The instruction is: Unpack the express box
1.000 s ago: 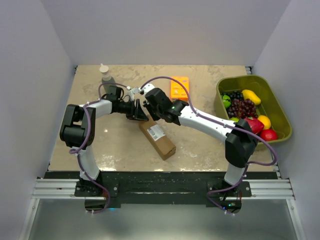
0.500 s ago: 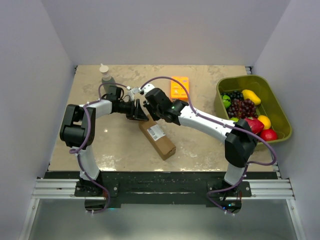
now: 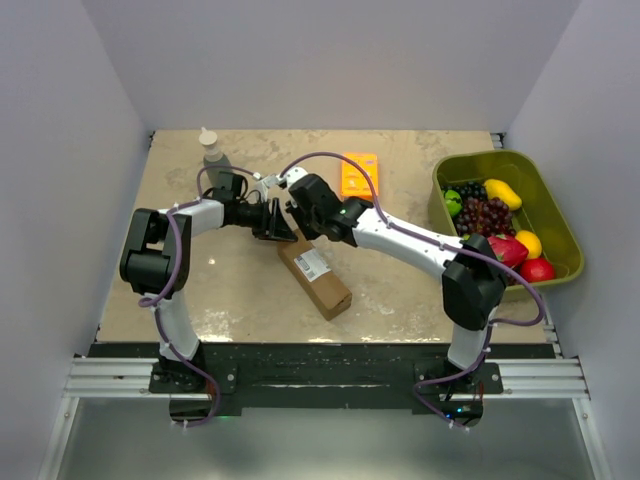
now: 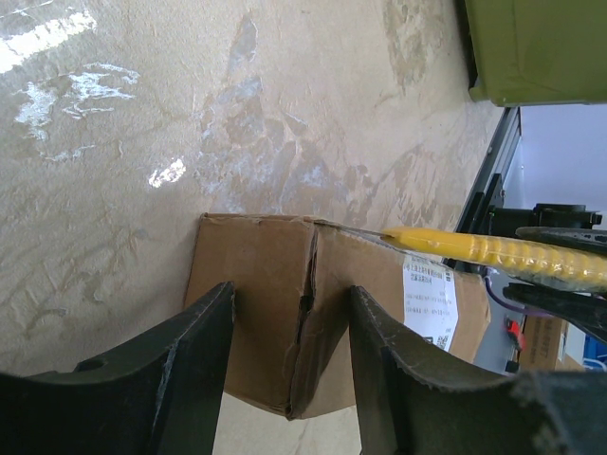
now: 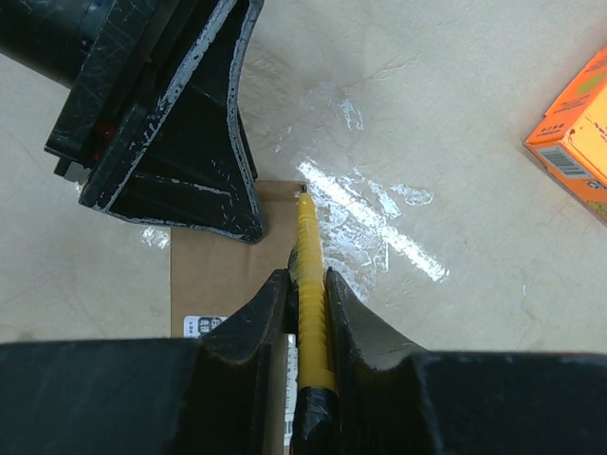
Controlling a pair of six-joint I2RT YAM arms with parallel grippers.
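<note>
Nearest the arm bases, on the tan bench (image 3: 230,290): the express box (image 3: 315,278), brown cardboard, lying flat and slantwise, white label (image 3: 312,264) facing up. Near end toward the right base, far end under both wrists. Top flaps closed.

Over that far end, reaching in from the left: left fingers (image 4: 194,355), partly closed, the end of the box clamped between them. Tips down at the end of the box, one to either side of a ragged crease in the cardboard. Contact with the cardboard: yes.

Meeting them from the right: right fingers (image 5: 254,322), closed tight on a yellow cutter (image 5: 308,265). Handle pinched between the pads, point forward and down at the far edge of the box top, just beside the left fingers. In the left wrist view, a thin blade laid along the top edge of the box, next to the label.

Beyond the express box and apart from it: a small orange box (image 3: 359,175), flat on the bench. Farther left, near the back wall: a clear bottle (image 3: 212,152) with a pale cap, upright, behind the left forearm.

At the right side, well apart from the express box: an olive-green bin (image 3: 560,225) holding fruit, among it dark grapes (image 3: 487,215), a yellow mango (image 3: 503,192) and red apples (image 3: 538,268).
</note>
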